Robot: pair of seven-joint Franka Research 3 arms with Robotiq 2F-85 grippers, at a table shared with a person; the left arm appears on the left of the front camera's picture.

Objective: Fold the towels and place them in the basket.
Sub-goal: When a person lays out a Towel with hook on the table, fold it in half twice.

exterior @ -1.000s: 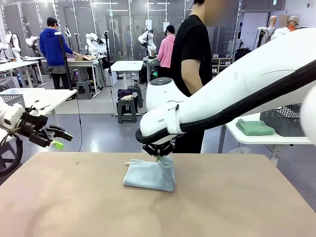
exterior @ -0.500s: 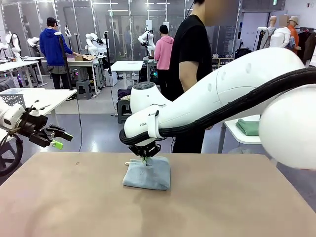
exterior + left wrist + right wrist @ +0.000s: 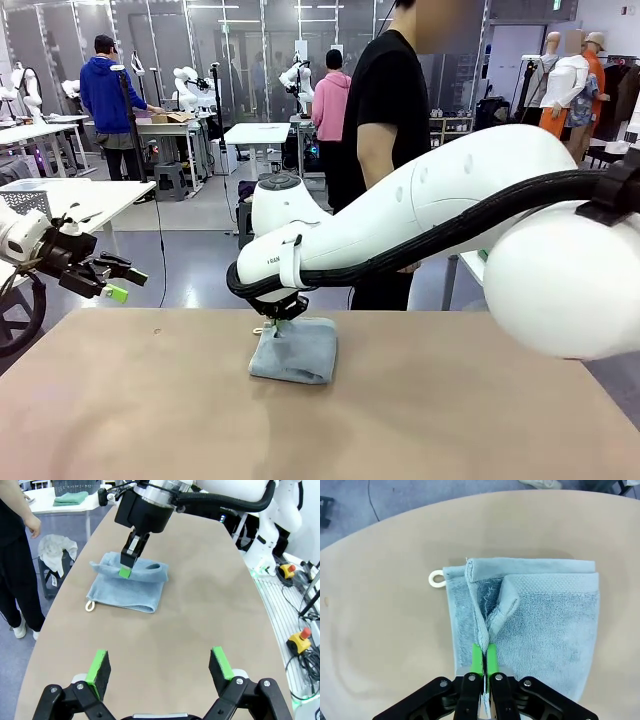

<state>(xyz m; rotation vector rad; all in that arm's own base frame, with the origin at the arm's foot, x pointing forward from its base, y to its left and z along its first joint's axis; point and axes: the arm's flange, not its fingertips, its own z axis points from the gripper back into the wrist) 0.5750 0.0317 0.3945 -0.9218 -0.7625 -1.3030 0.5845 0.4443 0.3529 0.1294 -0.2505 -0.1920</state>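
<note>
In the front view, the right gripper (image 3: 283, 312) pointed down at the far left part of a pale blue towel (image 3: 298, 354), its fingers pressed together on a raised ridge of cloth. The towel lay folded on the brown table (image 3: 450, 420), a little beyond the middle. The left gripper (image 3: 124, 283) hung off the table's left edge with its fingers spread, holding nothing. A person (image 3: 385, 110) in a black shirt stood at the far side.

In the left wrist view, the left gripper (image 3: 160, 666) stood wide apart above bare table (image 3: 190, 630). Farther off, the right gripper (image 3: 129, 565) pinched the towel (image 3: 130, 587), whose white loop (image 3: 90, 606) lay on the table. On a white side table (image 3: 60, 507) sat a green towel (image 3: 70, 498) and a dark basket (image 3: 75, 486).

In the right wrist view, the right gripper (image 3: 484, 659) nipped a thin fold of the towel (image 3: 550, 620) between its green pads (image 3: 477, 660). The loop (image 3: 436, 578) lay at the towel's far left corner.
</note>
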